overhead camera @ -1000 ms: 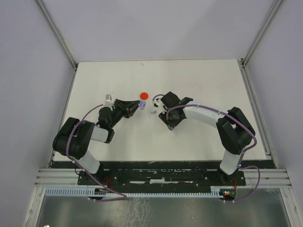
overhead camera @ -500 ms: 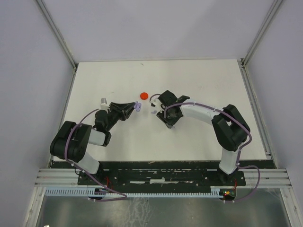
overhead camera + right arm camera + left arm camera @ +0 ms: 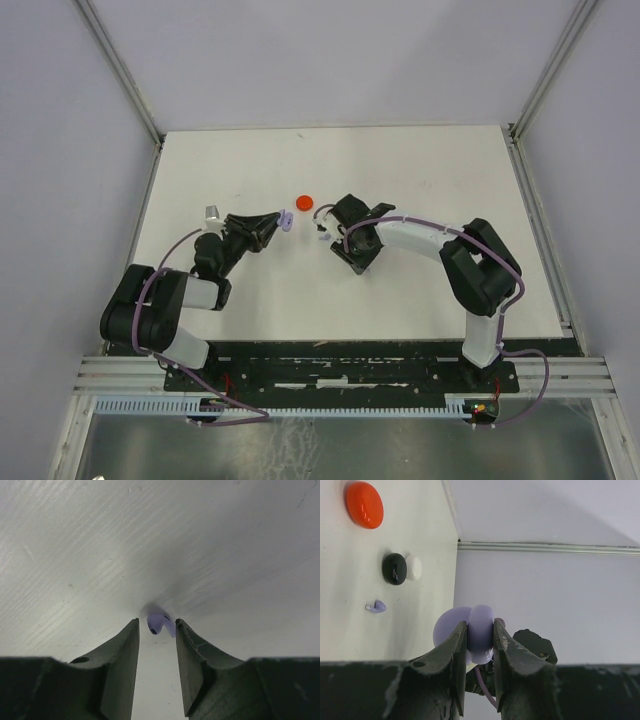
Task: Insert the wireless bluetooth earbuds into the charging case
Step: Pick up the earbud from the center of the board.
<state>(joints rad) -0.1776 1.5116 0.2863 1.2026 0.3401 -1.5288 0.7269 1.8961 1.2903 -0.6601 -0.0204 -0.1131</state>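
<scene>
My left gripper (image 3: 480,625) is shut on the lavender charging case (image 3: 474,630) and holds it off the table; from above the case (image 3: 286,220) shows at the fingertips. One lavender earbud (image 3: 159,622) lies on the white table between the tips of my right gripper (image 3: 156,621). That gripper is open, with a narrow gap on each side of the bud. The left wrist view also shows a lavender earbud (image 3: 377,606) lying on the table. In the top view my right gripper (image 3: 325,228) points down at the table, a short way from the left gripper (image 3: 280,222).
An orange-red round disc (image 3: 304,202) lies just behind the two grippers. A black disc (image 3: 394,568) and a white disc (image 3: 414,567) sit side by side near the earbud. The white table (image 3: 420,180) is walled on three sides.
My left arm has drawn back to the left with the case in its grip. The right gripper has moved down over the earbud and its jaws have narrowed.
</scene>
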